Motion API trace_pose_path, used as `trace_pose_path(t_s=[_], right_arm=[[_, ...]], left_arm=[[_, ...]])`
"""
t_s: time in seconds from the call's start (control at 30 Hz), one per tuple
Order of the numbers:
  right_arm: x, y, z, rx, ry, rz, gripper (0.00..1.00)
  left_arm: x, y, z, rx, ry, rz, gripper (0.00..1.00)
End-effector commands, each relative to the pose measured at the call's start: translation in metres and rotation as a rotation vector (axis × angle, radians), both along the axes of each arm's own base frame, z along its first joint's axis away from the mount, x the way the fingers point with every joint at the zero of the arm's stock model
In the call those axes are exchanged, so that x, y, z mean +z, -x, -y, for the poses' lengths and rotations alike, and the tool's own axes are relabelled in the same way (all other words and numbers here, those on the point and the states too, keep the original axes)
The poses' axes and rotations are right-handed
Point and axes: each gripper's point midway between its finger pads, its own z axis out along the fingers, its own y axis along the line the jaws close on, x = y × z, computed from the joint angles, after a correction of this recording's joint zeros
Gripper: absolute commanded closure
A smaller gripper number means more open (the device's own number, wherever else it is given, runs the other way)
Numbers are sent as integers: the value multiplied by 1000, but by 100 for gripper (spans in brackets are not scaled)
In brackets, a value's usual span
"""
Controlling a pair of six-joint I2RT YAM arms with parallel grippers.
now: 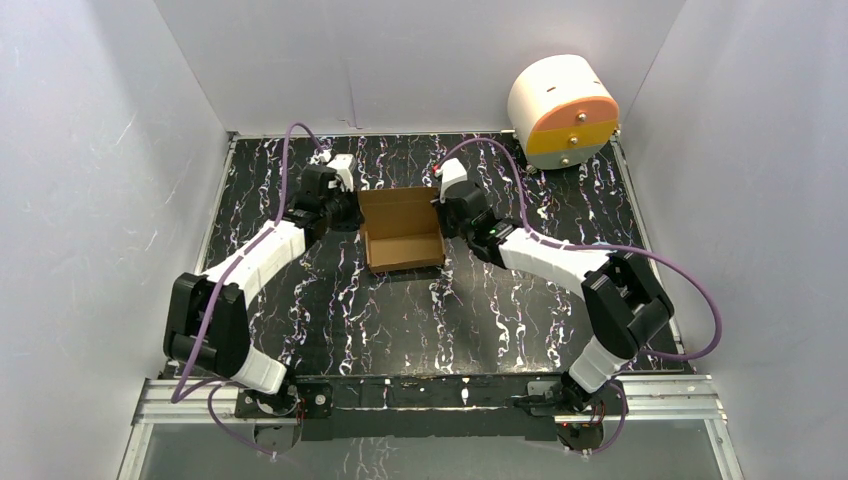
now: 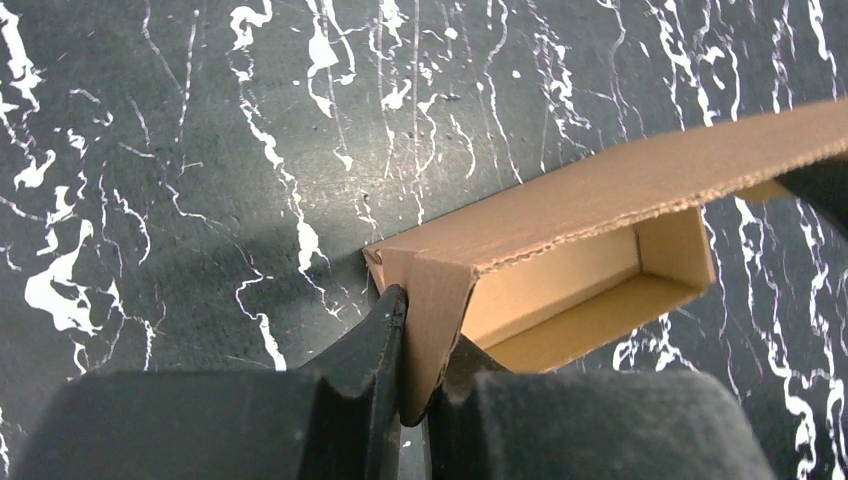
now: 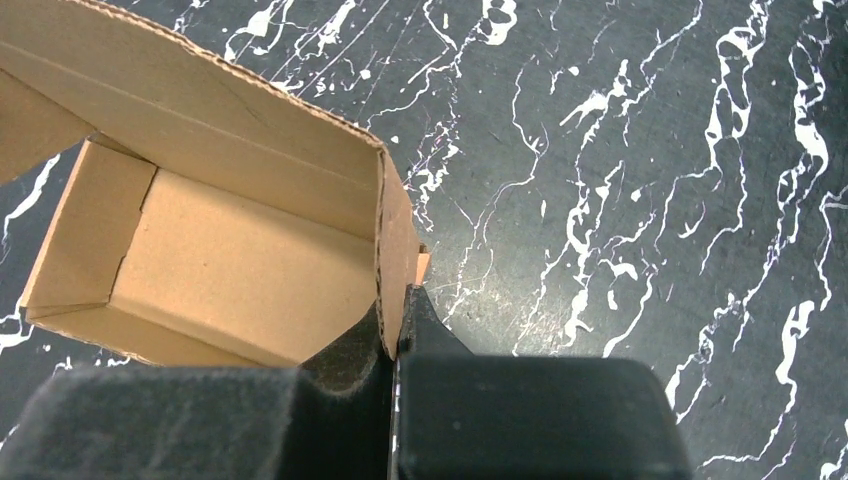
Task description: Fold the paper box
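Okay, my left tool (image 2: 405, 340) is pinched narrow on the side flap at the left end of the raised lid, with cardboard sandwiched between both fingers right at the corner. My right tool (image 3: 395, 318) is the same, clamped narrow on the side flap at the right end of the lid, a small tab poking out just beside my finger. The box sits on the table (image 1: 480, 310) toward the far middle, between my two tools, open side up. The lid flap (image 1: 398, 203) at the far side is not closed yet.

Risks, as I judge them:
- Both grips sit near the flap edges. A sideways tug from either arm could slip the cardboard out and let the flap spring open.
- If my arms pull apart or move out of step, the box twists. A corner could tear or a folded wall could unfold.
- Squeezing hard on thin corrugated board could crease it where I don't want a fold.
- The tab on the right looks only partly tucked, though I can't tell for sure. A bump could pop it loose.
- My tools hold the lid by its side flaps, so they have to move down with it.
- Letting go with one tool while the other pushes would likely slide the box across the smooth table instead of folding it.
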Motion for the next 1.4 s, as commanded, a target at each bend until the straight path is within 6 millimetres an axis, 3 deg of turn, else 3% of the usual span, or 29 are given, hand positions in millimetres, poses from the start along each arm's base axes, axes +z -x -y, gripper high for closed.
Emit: trace_pose_path(t_s=[0.0,0.33,0.5,0.9,1.07,1.37], right_arm=[[22,-10,-14,-140,-72,55,100],[10,-6,-23,-290,-104,23,99],[0,-2,-15,-369,-114,9,99],[-10,21,-12,-365,-142,40,95],[-12,32,-9,-330,-155,46,86],[4,51,-9,-212,-187,49,47]], left_arm=[[10,-11,7,162,52,34,94],[4,-9,20,276,111,64,94],[3,0,19,281,135,70,94],[-9,30,14,275,171,57,93],[-10,41,15,262,191,58,90],[-10,62,13,247,216,59,88]])
